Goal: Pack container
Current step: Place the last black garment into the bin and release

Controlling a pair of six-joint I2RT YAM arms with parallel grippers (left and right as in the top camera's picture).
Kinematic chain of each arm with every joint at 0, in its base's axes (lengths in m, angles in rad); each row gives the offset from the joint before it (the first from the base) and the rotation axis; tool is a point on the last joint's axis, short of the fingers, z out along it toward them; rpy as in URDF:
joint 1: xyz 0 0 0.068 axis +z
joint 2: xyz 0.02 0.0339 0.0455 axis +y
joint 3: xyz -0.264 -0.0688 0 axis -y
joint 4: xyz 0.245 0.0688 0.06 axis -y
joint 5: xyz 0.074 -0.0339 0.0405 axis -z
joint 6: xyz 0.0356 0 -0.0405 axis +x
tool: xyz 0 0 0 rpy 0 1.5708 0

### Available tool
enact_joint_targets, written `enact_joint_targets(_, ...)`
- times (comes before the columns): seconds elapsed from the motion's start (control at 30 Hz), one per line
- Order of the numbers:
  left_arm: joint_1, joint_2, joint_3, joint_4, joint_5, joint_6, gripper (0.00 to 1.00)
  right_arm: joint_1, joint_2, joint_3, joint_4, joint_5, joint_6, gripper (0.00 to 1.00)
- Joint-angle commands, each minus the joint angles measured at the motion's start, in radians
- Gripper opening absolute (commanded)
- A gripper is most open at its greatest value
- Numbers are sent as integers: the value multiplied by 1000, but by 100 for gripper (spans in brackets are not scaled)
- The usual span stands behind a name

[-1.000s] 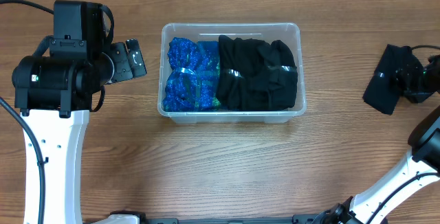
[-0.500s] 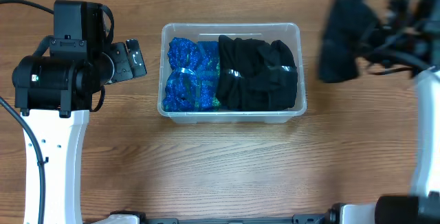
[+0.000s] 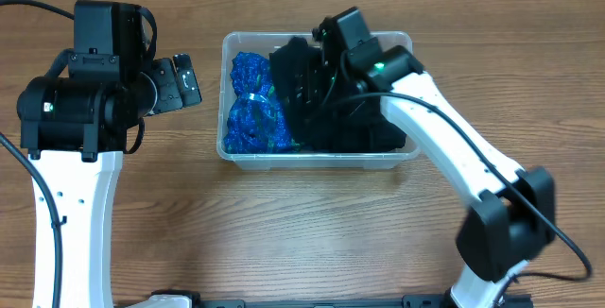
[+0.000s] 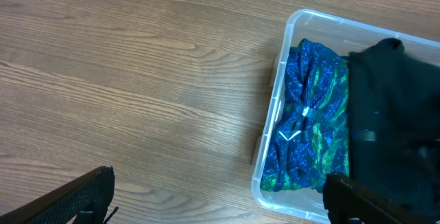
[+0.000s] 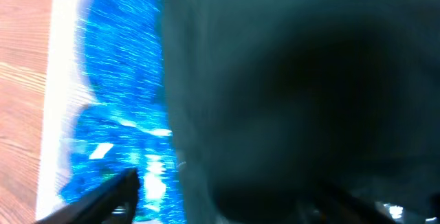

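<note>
At the middle of the brown wooden table [image 3: 284, 242], long axis left to right: the clear rectangular plastic container with rounded corners [image 3: 317, 162]. Holds a shiny blue-green wrapped bundle [image 3: 250, 110] in its left half and dark black folded fabric [image 3: 383, 136] in its right half. Directly above its middle, reaching in from the right: the right gripper [image 3: 317, 62], with a loose black cloth [image 3: 286, 74] bunched under it, overlapping the seam between blue and black. Both fingertips show at the bottom of the right wrist view, with blurred black cloth between them. Off the container's left end wall, apart from it and not touching: the left gripper [image 3: 180, 81], fingers spread wide and holding nothing. Looks, then, like a job for the right arm alone: straight down from the claw into the bin, probably onto the middle strip. Worth watching for cloth draping over the back rim rather than settling inside.
</note>
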Motion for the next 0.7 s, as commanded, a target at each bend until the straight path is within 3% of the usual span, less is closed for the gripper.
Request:
enact_joint_targets(0.0,-1,2,0,4,-10,19,100,-5,-42,37,-42,5,35,82)
enact_joint_targets(0.03,-1,2,0,4,-10,19,100,-9,-68,59,-69,15,35,88)
enact_joint_targets(0.07,-1,2,0,4,-10,19,100,-9,-108,89,-108,39,35,100)
enact_joint_targets(0.17,-1,2,0,4,-10,19,100,-7,-225,150,-229,122,30,100)
enact_joint_targets(0.43,-1,2,0,4,-10,19,100,-8,-434,156,-473,82,61,100)
enact_joint_targets(0.67,-1,2,0,4,-10,19,100,-26,-716,154,-489,439,8,100)
